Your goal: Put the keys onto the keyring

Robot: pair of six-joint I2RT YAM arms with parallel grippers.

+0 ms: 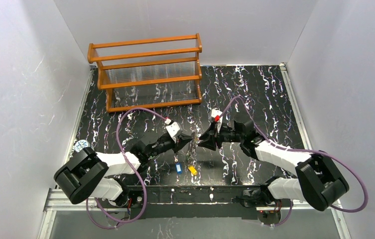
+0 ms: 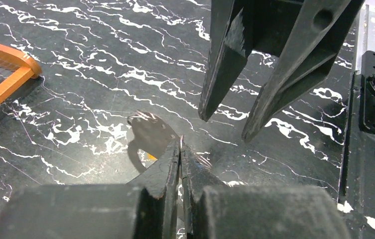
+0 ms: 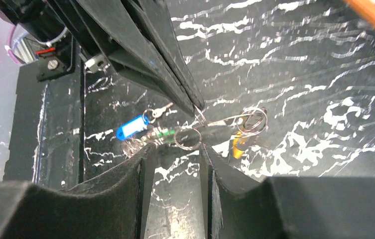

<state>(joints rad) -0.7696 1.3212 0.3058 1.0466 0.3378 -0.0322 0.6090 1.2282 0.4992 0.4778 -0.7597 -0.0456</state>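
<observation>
Table (image 1: 255,94); keyring (image 3: 227,120) in left end effector (image 2: 181,145)

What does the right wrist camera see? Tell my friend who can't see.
The left gripper, shut, pinches the thin wire keyring above the black marbled table. The right gripper is open just below. A blue key, green key and yellow key are nearby.

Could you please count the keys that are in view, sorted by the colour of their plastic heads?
blue key: 1
green key: 1
yellow key: 1
Total: 3
</observation>
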